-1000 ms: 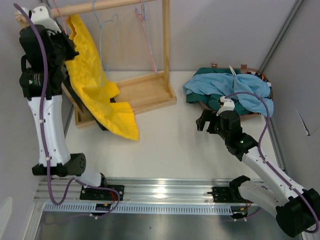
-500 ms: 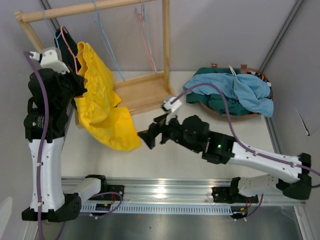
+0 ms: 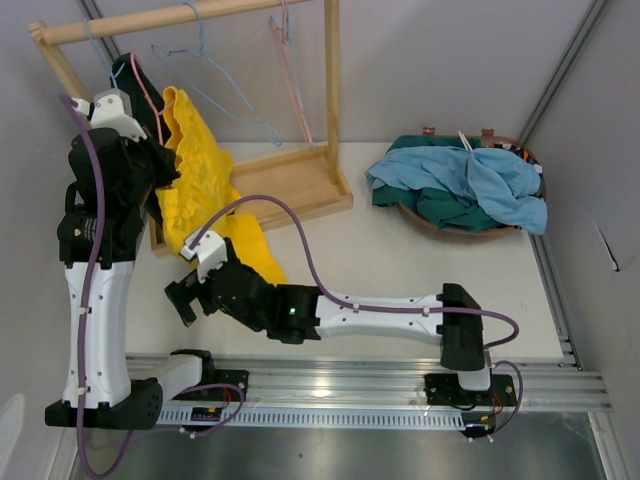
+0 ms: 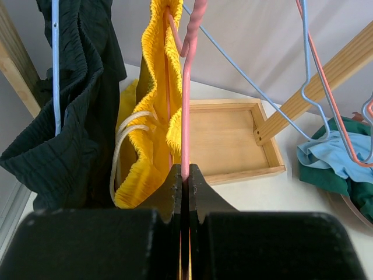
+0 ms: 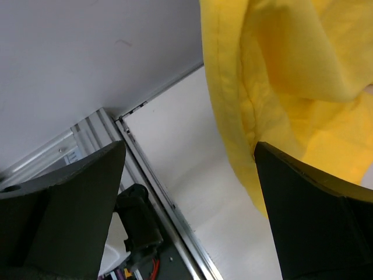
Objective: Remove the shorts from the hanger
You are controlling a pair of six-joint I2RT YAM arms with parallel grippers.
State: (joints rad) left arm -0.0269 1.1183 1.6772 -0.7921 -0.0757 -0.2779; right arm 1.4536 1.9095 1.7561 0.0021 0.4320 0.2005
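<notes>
Pinching the pink hanger [image 4: 185, 111], left gripper [image 4: 184, 172] fully closed; yellow shorts [image 4: 154, 87] hang on it at the rack's [image 3: 180, 14] left end, table's [image 3: 400, 270] far-left corner; right gripper [image 5: 189, 175] spread wide, empty, just beside the shorts' lower hem.

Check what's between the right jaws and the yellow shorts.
Nothing: right wrist view shows the yellow shorts hanging ahead of the right gripper, jaws open, only bare table in the gap.
</notes>
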